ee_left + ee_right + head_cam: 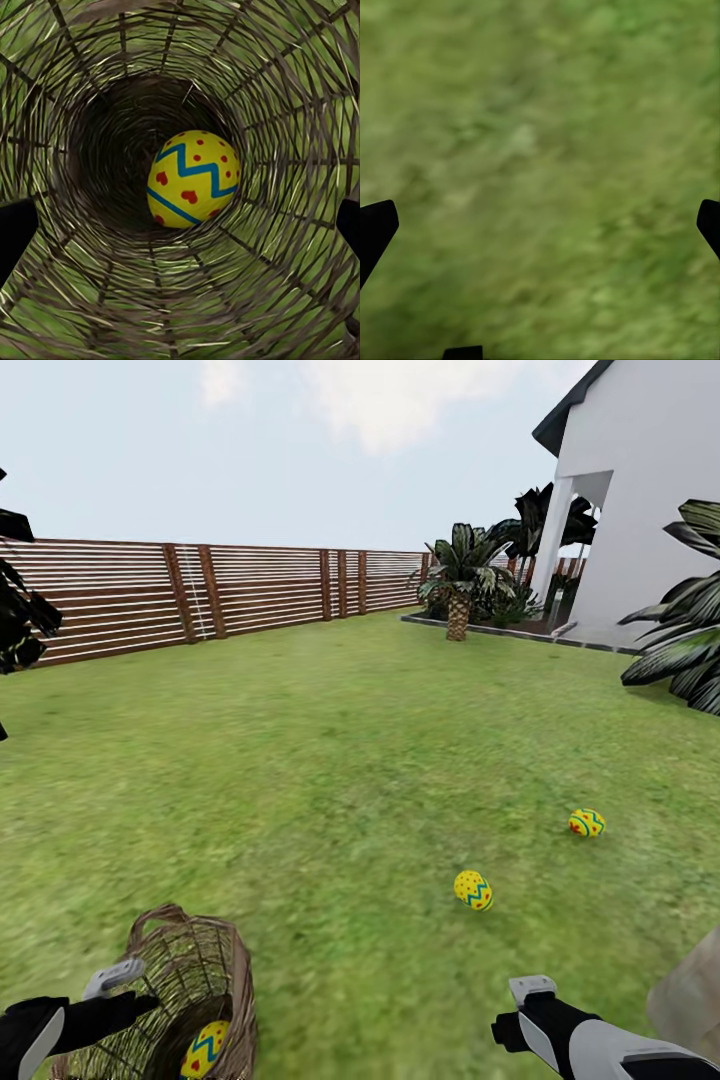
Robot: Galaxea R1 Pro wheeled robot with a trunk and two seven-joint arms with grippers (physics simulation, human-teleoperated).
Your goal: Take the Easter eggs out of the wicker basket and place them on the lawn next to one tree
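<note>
- The wicker basket [185,1000] is my landmark: it stands upright on the lawn [330,760] at my lower left, mouth facing up.
- One Easter egg [194,178] sits deep inside the basket, resting against the woven wall; from my head I see it [204,1050] just within the rim.
- The two other eggs are out on the grass, well apart from the basket toward my right: the nearer egg [473,890] and the farther egg [587,822] beyond it, apart from each other.
- My left gripper [120,990] is at the basket's mouth, looking straight down its length. Its fingers [15,232] stand spread wide at the edges of my wrist view, holding nothing.
- My right gripper [530,1010] hangs over bare grass, well right of the basket; its fingers [375,229] are also spread apart and empty.
- I judge the step in hand to be getting the last egg out of the basket.
- The next move calls for reaching deeper along the basket's axis, with my fingers either side of the egg, without pushing it further in or tipping the basket.
- A grey-brown form at my far right, beyond the basket, may be a tree trunk [690,990]; I cannot be sure.
- I can read no brand, label or writing anywhere; the eggs carry only blue zigzags and red marks.
</note>
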